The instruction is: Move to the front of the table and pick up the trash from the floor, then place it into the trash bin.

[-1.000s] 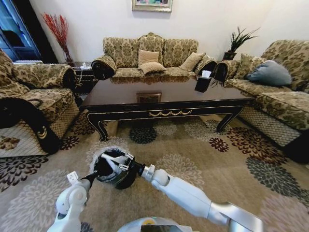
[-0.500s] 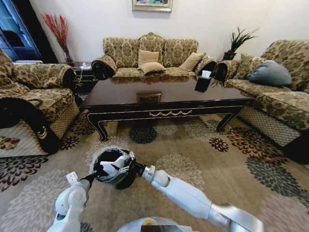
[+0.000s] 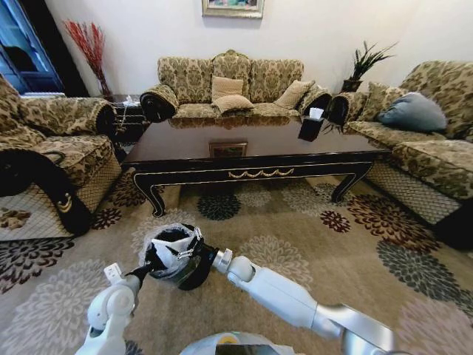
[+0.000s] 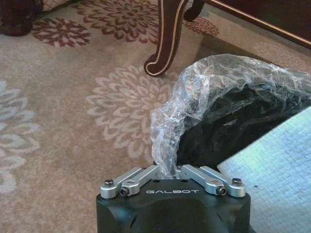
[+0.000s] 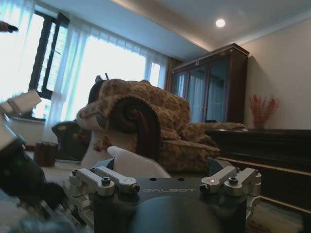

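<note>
Right gripper has let go of your napkin over the trash bin; left gripper pinches its liner

"GALBOT" on left claw body, right claw body.

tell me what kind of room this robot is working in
Most likely a home living room: patterned gold-brown upholstered sofas surround a large low dark glossy wooden coffee table on a beige carpet with flower medallions, and a framed picture hangs above.
</note>
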